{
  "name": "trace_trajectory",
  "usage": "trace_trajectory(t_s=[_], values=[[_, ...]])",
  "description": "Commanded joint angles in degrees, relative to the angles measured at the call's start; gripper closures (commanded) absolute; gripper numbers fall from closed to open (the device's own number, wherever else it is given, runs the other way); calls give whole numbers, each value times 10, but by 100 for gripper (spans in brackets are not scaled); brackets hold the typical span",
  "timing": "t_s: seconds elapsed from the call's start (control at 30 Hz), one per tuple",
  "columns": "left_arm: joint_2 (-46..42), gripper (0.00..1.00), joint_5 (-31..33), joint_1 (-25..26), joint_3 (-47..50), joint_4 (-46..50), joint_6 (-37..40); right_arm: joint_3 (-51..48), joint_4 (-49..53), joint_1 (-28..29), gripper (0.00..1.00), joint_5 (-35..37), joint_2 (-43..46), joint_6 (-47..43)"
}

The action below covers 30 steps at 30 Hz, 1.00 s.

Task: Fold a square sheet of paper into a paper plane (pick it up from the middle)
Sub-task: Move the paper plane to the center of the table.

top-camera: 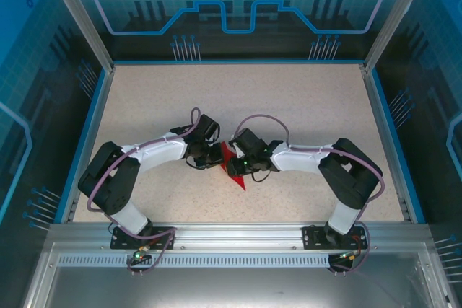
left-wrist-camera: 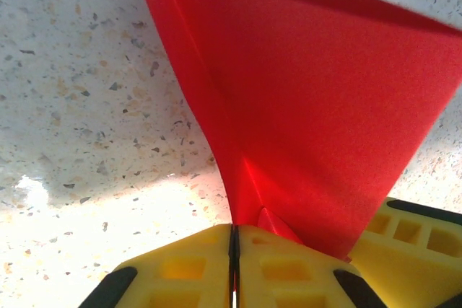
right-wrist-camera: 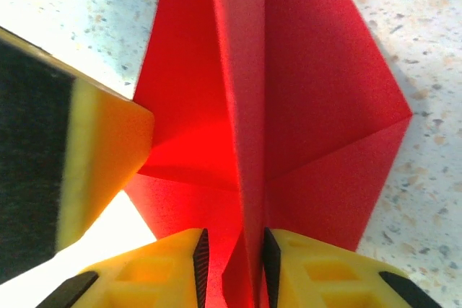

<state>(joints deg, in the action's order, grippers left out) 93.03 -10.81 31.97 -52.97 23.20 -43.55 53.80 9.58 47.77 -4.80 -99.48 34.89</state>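
Speckled pale tabletop, blue-lit panels behind. At centre frame from above: red paper, partly folded, standing up off the surface between both grippers. Left gripper clenched on its narrow corner. Right gripper straddling the raised middle ridge, jaws a little apart, not yet pinching.

Could flatten the ridge off its crease if clamped askew. Could tear the thin sheet, or slip it loose, if pulled against the left pinch.

From the right wrist: gap beside the ridge plain to see, plus a yellow finger at left edge. From above: that gap too small to tell, arm layout clear instead.
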Motion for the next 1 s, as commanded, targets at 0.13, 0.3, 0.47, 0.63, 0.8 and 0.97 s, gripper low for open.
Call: trace_trajectory(t_s=[0.13,0.3,0.47,0.63,0.8,0.97], values=[[-15,88,2,-5,7,4,7,23,42,10,75,29,-23,0],[-24,87,3,-4,8,2,5,27,44,12,80,26,-29,0],[-62,77,-3,-4,20,-19,5,33,55,16,91,35,-16,3],[-136,62,38,-4,38,-14,3,61,127,18,95,113,17,17],[-208,57,101,-10,62,4,-4,121,232,10,94,227,8,80],[-250,54,122,-26,86,12,-9,173,258,-6,92,227,-48,120]])
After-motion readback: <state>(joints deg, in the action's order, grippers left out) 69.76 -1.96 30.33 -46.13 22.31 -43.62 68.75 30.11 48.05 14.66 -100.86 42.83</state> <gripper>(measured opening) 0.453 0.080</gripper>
